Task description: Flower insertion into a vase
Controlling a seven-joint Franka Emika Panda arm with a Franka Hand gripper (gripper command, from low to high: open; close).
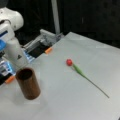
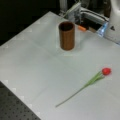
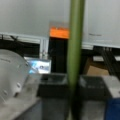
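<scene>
A reddish-brown vase (image 1: 28,83) (image 2: 66,35) stands upright on the grey table in both front views, its dark inside showing nothing in it. A red tulip (image 1: 69,62) (image 2: 106,71) with a long green stem lies flat on the table, well apart from the vase. The gripper is outside both front views. In the wrist view my gripper (image 3: 73,87) sits at the bottom, its dark fingers (image 3: 53,86) pressed on either side of a green flower stem (image 3: 76,37) that runs straight up out of the frame.
The white robot base (image 1: 12,50) (image 2: 115,22) stands beside the vase at the table's edge. Orange tabs (image 1: 48,50) (image 2: 82,28) (image 3: 59,32) and metal framing (image 1: 47,38) line that edge. A perforated board (image 2: 15,107) lies below the table's near corner.
</scene>
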